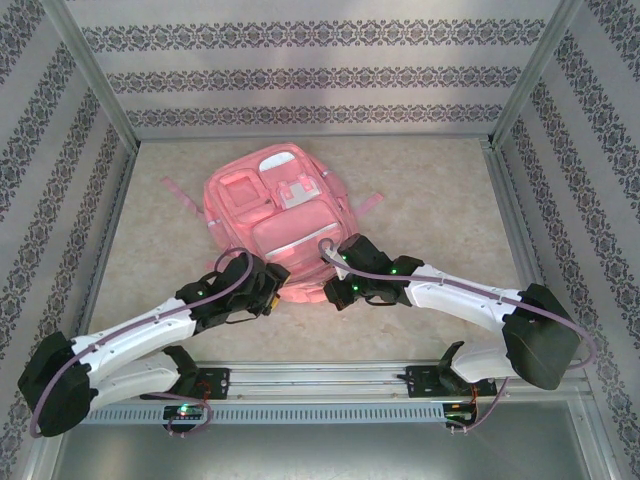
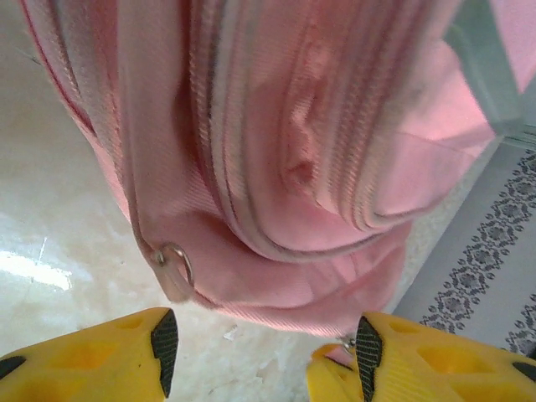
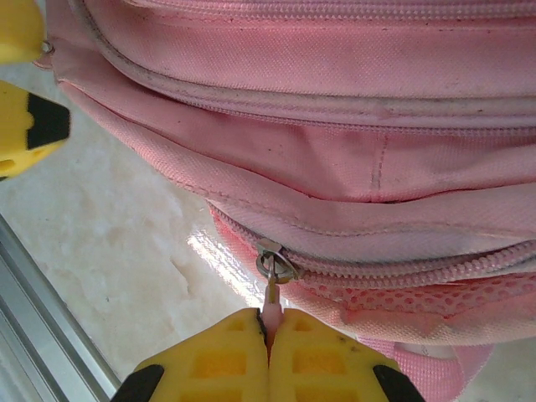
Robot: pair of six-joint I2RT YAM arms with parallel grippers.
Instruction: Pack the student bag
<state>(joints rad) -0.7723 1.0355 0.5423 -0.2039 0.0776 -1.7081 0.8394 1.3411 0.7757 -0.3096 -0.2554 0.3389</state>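
At the middle of the table [image 1: 440, 200] lies the one student bag [image 1: 275, 215], flat with its front pockets upward and its bottom edge toward the two arm bases. A pale panel [image 1: 295, 190] on its upper front is too small for us to read. We count two grippers at that near edge. The right gripper [image 3: 268, 322] is pinched fully closed on the tab of one zipper pull [image 3: 273, 276], a metal ring on the lowest zip line above pink mesh [image 3: 419, 293]; that grip is plain to us from the right wrist, which also catches the other arm's yellow fingertips by the bag's corner. The left gripper [image 2: 264, 343] is moving, still parted but closing, its two yellow fingers [image 2: 126, 356] either side of the bag's bottom corner and clamping nothing; its wrist view gives us a second ring pull [image 2: 173, 270] on a seam just ahead. From above we see pink straps [image 1: 372, 203] splayed on the table and patterned walls [image 1: 300, 75] around.
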